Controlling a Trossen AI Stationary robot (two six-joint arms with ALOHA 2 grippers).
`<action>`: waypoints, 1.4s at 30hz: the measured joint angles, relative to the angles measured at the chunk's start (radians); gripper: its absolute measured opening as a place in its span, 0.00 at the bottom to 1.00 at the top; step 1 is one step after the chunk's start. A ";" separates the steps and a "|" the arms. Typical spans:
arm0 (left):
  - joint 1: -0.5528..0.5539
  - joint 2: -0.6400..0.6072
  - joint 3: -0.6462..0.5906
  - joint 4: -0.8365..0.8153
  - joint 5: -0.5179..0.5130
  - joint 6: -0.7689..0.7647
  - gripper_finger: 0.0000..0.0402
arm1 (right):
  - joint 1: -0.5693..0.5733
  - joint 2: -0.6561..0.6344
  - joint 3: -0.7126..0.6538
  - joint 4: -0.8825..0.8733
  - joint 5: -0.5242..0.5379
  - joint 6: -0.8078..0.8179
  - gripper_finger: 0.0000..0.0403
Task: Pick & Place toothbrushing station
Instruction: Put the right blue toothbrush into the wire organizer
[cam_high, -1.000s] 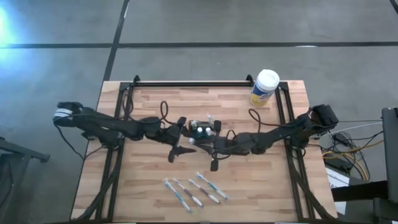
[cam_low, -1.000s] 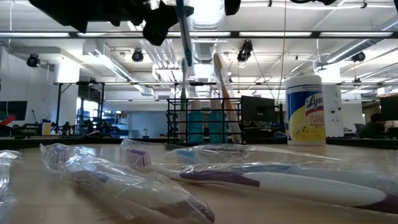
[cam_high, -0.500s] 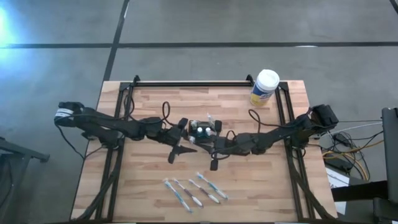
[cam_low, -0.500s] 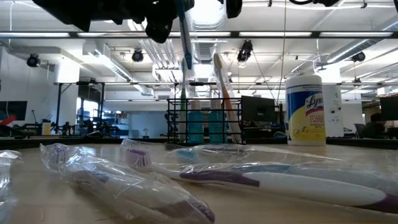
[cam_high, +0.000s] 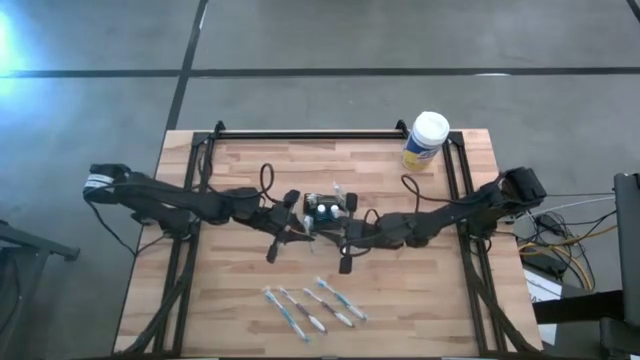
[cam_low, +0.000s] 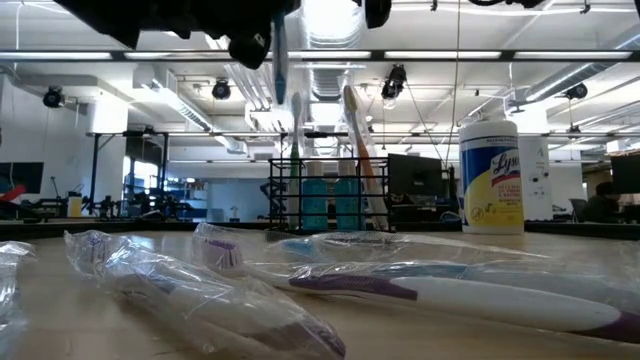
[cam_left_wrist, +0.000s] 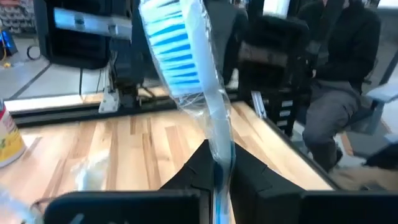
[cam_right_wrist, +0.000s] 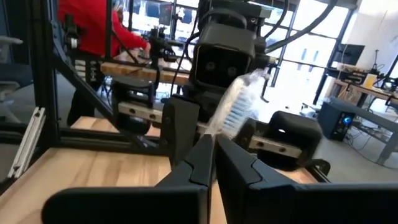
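From overhead, the black wire basket sits near the middle of the table, and everything else is easiest placed from it; the left gripper is just beside its near-left corner, the right gripper just beside its near-right corner, the two almost meeting in front of it; four wrapped toothbrushes lie in a loose row well in front of the basket, towards the table's near edge; a white-lidded canister stands well behind it and to the right.

From table height, the basket shows tubes and upright brushes inside; a blue-bristled toothbrush hangs from the dark gripper above and left of it, clear of the rim; wrapped brushes sprawl in the foreground.

Through the left wrist camera, that arm's fingers are pinched closed on the handle of the wrapped brush, bristles up; a person sits beyond the table.

Through the right wrist camera, its fingers are pressed together on nothing, with the left gripper's wrapped brush just beyond them.

My guess: these brushes are light and stiff, but the plastic wrap looks slippery and crinkly, so a firm hold low on the handle seems wisest.
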 joint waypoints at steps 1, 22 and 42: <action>0.000 -0.019 0.000 -0.028 0.000 0.004 0.06 | 0.000 -0.013 0.000 -0.018 0.000 0.002 0.04; 0.003 -0.880 -0.360 -0.333 -0.168 -0.029 0.06 | 0.058 -0.583 -0.360 -0.187 0.002 0.117 0.08; 0.003 -1.105 -0.460 -0.550 -0.287 -0.055 0.06 | -0.136 -1.015 -0.803 0.000 -0.073 0.136 0.02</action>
